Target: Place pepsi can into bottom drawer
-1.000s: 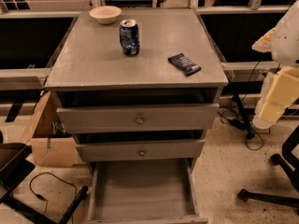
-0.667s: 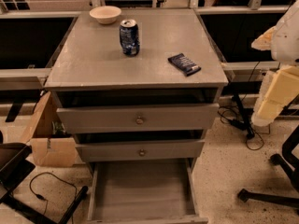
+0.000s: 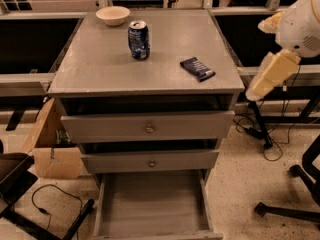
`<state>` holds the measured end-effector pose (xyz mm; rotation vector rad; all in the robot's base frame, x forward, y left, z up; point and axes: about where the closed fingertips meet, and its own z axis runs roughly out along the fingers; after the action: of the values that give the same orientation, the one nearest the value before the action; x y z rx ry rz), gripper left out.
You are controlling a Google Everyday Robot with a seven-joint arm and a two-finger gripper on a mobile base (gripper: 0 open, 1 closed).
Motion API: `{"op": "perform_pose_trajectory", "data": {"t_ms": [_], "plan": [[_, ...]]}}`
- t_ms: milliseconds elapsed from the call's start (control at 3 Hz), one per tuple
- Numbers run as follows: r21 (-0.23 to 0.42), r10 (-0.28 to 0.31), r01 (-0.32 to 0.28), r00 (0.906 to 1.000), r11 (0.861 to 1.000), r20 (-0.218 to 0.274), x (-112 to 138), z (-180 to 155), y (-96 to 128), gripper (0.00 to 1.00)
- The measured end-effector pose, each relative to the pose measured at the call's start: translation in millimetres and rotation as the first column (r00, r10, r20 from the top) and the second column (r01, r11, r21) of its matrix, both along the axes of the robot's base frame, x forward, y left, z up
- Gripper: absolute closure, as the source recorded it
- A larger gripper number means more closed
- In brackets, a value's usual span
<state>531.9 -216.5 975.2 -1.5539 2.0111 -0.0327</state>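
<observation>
Nearest, the wide, shallow grey bottom drawer stands pulled out. Right of the grey three-drawer cabinet, apart from it, hangs the cream gripper; whether it is clenched I cannot tell. Farther back on the cabinet's top, the small dark-blue pepsi can stands upright, before a pale round bowl.

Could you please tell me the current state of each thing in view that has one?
Pepsi can: upright on the cabinet top.
Bottom drawer: pulled open.
Upper drawers: partly out.
Bowl: upright.
Packet: lying flat.
Gripper: off to the cabinet's right, away from the can.
</observation>
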Motion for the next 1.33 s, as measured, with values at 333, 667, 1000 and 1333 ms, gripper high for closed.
{"op": "perform_pose_trajectory", "data": {"t_ms": [333,667,1000,1333], "plan": [[0.162,-0.018,0.002,0.9951,0.987,0.097,59.4,7.5,11.9,0.0],[0.343,-0.064,0.006,0.9854,0.939,0.158,101.1,3.7,28.5,0.0],[0.368,-0.093,0.014,0.9758,0.93,0.198,113.3,12.4,30.7,0.0],[0.367,-0.093,0.015,0.9759,0.93,0.197,113.1,12.4,30.6,0.0]]}}
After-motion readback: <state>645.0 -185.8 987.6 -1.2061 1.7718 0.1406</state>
